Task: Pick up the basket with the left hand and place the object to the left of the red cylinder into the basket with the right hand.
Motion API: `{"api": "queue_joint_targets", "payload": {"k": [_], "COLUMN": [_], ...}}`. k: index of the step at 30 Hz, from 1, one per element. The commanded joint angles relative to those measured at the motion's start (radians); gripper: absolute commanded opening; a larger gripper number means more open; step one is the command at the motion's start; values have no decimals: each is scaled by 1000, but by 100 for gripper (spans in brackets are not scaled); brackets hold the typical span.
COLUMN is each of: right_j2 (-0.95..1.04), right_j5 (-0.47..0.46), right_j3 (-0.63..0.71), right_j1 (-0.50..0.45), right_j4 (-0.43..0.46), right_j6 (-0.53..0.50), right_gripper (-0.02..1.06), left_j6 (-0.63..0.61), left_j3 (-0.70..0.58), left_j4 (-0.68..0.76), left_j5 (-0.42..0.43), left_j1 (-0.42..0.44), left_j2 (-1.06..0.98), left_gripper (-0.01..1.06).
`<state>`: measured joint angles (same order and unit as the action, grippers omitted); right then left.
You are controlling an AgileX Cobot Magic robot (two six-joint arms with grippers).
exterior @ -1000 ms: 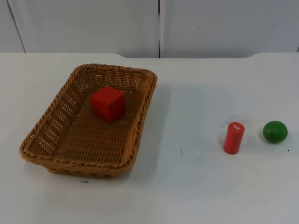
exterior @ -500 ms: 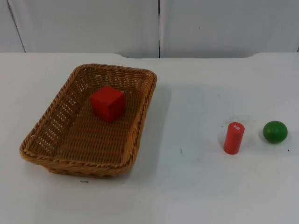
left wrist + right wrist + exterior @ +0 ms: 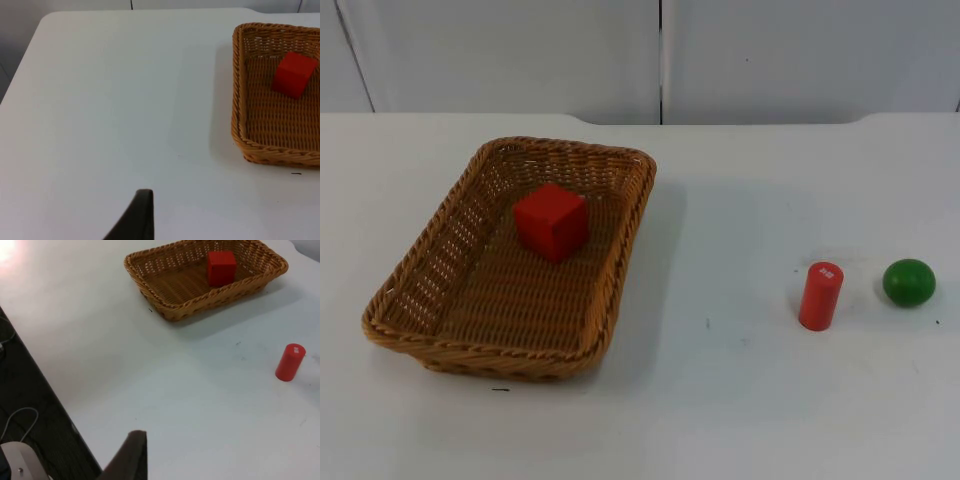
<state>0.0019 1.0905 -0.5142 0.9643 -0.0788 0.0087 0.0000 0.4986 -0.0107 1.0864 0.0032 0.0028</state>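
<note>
Two arms wait off the desk (image 3: 740,400); cube (image 3: 551,221) lies in the basket (image 3: 420,335).
Whether the fingers are open, I cannot tell; risk: the basket is not lifted, and a wrong grab of the cylinder (image 3: 820,295) or ball (image 3: 908,282).

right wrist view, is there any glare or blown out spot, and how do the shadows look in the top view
Right wrist view: a bright washed-out patch sits on the white table at one corner; the basket and red cylinder stay evenly lit. Top view: soft light, with a faint broad shadow right of the basket and only slight ones by the red cylinder and green ball.
</note>
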Motion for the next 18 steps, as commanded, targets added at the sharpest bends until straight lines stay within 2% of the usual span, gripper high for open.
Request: {"api": "queue_joint_targets", "payload": {"k": [1,6,18], "right_j2": [-2,-2,-2], "right_j5": [-13,-13,-13], "right_j3": [1,1,1], "right_j1": [-5,-53,-261], "right_j4": [6,6,6], "right_j6": [-2,-2,-2], "right_gripper": [105,105,105], "left_j6": [0,0,0], "left_j3": [-4,-4,-4], "left_j4": [-12,-10,-10], "left_j5": [-12,-12,-12], "left_j1": [-2,-2,-2], "left_j2": [-3,-3,-3], "left_gripper": [105,105,105]}}
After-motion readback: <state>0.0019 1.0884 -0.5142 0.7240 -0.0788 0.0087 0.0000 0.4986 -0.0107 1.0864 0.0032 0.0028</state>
